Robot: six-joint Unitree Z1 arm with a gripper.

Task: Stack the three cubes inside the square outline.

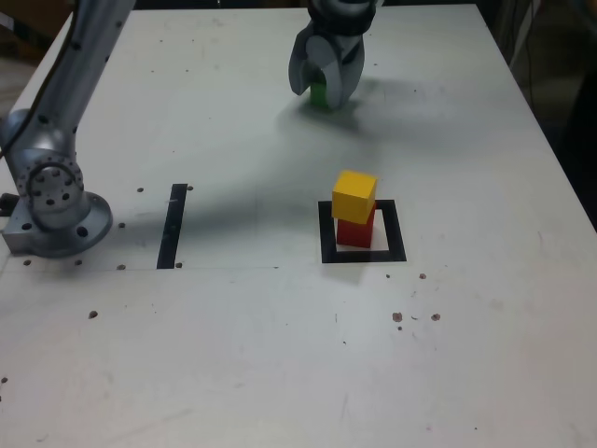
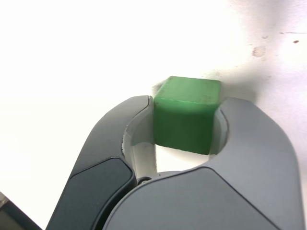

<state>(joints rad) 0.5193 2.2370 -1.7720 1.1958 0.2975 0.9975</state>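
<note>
1. Green cube (image 2: 186, 115) first: it sits between my two jaws, flat on the counter (image 1: 233, 355) by the look of it, up at the far end, roughly twelve o'clock from the stack in the exterior view.
2. My claw (image 1: 326, 91) is down over it, jaws drawn in against its two opposite sides. The wrist view shows both inner faces touching green, so I call that a grip on the green cube.
3. Only a sliver of green shows under the claw in the exterior view; the rest is hidden by the jaws.
4. Now the target. The yellow cube (image 1: 354, 197) rides on top of the red cube (image 1: 355, 231), turned a little askew to it, and the red one stands inside the square outline (image 1: 326, 233).
5. The relation that matters: from my claw, the stack lies toward five o'clock in the exterior view, well apart across bare counter. Nothing stands between.
6. My judgement: two of three are stacked. The green one needs lifting clear above the yellow top before it travels over.
7. Risk as I see it: the yellow cube's twist leaves a less square landing, so the green one wants centring carefully.
8. Further out, a narrow black strip (image 1: 173, 226) lies at nine o'clock from the outline, and my arm's base (image 1: 51, 201) sits beyond that.
</note>
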